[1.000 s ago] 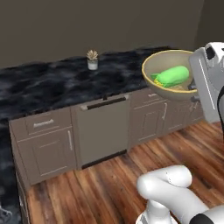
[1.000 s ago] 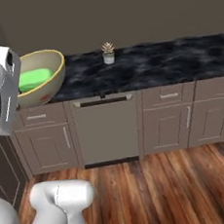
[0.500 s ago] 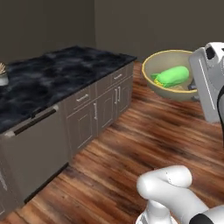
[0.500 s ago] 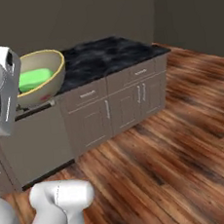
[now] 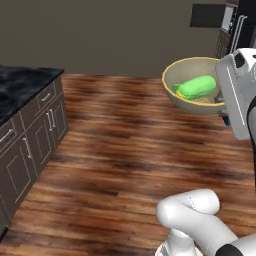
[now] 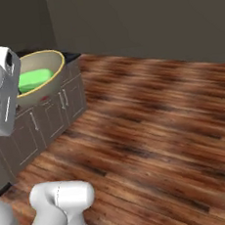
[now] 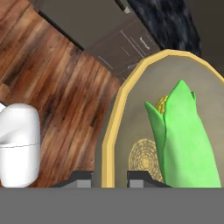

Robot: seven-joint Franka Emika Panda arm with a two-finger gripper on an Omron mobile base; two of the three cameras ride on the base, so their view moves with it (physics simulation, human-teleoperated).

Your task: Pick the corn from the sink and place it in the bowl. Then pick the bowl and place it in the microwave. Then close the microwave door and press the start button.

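From the left base view we see a brown plank floor [image 5: 125, 135], grey cabinets under a black marbled worktop [image 5: 20, 82] at left, and the microwave [image 5: 231, 20] high at far right. The bowl [image 5: 192, 86] hangs in the air by the arm, the corn [image 5: 196, 87] lying inside.

From the right base view the bowl [image 6: 42, 77] sits before the cabinets [image 6: 50, 111].

In the hand view the pincer [image 7: 110, 178] pinches the bowl's rim, one finger either side. We read no writing anywhere.
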